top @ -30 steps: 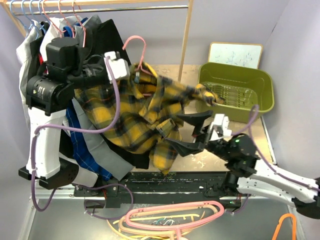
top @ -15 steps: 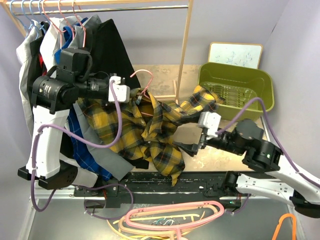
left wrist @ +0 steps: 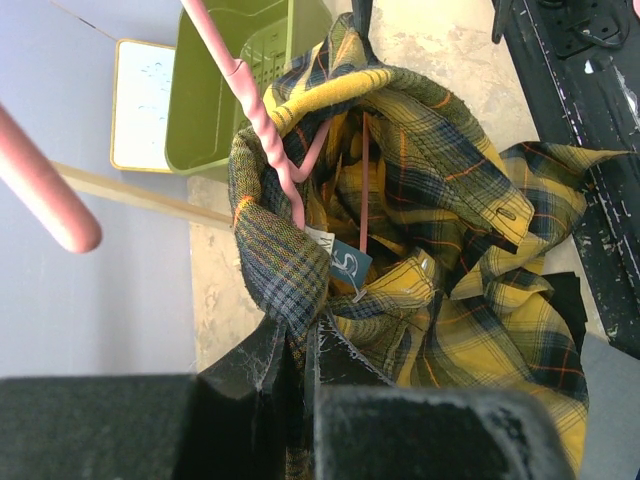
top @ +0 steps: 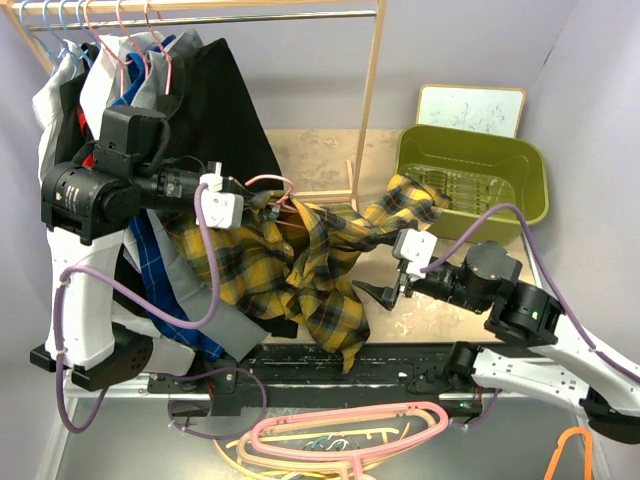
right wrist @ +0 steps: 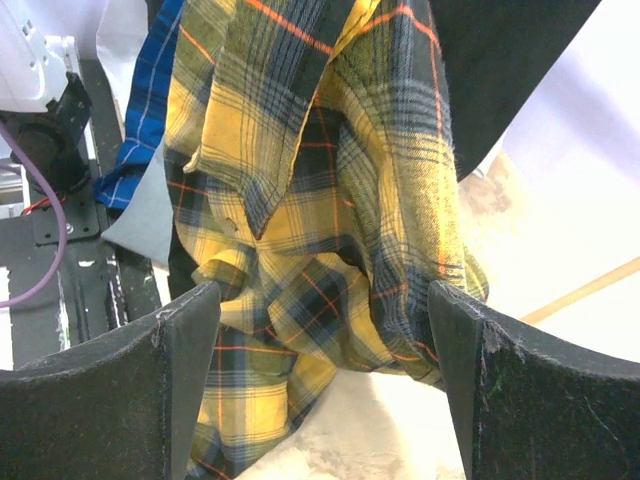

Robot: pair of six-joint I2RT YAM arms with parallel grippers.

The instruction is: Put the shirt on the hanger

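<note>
Left pincer (left wrist: 300, 335), arm raised, clenches the shirt (top: 300, 270); right pincer (right wrist: 320, 310), reaching leftward, gapes released before the cloth.

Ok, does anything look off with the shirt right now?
Yes. The shirt hangs twisted and bunched from the hanger, pinched at the collar by the left hand, with one sleeve stretched sideways toward the green bin.

Bright, even, diffuse light from above, no glare. Top view is sharp with slight bending at the edges and soft shadows beside the shirt (top: 300, 270) on the table (top: 320, 160). Left wrist view: left gripper (left wrist: 305, 338) black, blurred, underexposed; hanger (left wrist: 262, 120) soft up close. Right wrist view: right gripper (right wrist: 320, 300) dark, slightly soft; plaid crisp.
</note>
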